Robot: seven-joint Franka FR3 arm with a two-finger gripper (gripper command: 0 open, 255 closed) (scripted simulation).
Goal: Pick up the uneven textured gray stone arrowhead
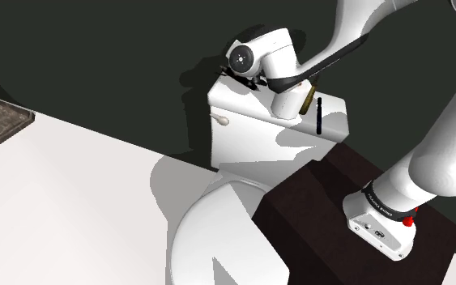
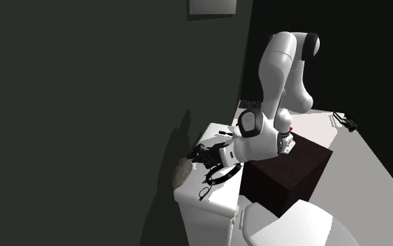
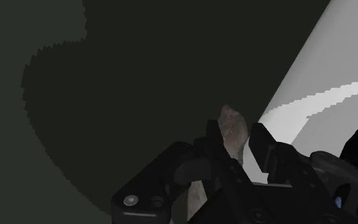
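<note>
The black fingers point(image 3: 263, 146) of the black two-finger gripper point(image 3: 233, 126) are open around the rough, mottled grey-brown stone arrowhead point(image 3: 231, 130), whose tip juts past them. The stone is seen at the wall-side end of the white toilet cistern point(image 2: 212, 199), against the dark wall point(image 3: 139, 63); whether it is lifted cannot be told. A thin black upright stick point(image 1: 319, 113) is seen on the cistern's other end.

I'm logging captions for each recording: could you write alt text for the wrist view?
A rough gray-brown stone arrowhead stands up within the black claw, seen against a dark wall. A white toilet tank top, partly shaded, runs beside them.
</note>
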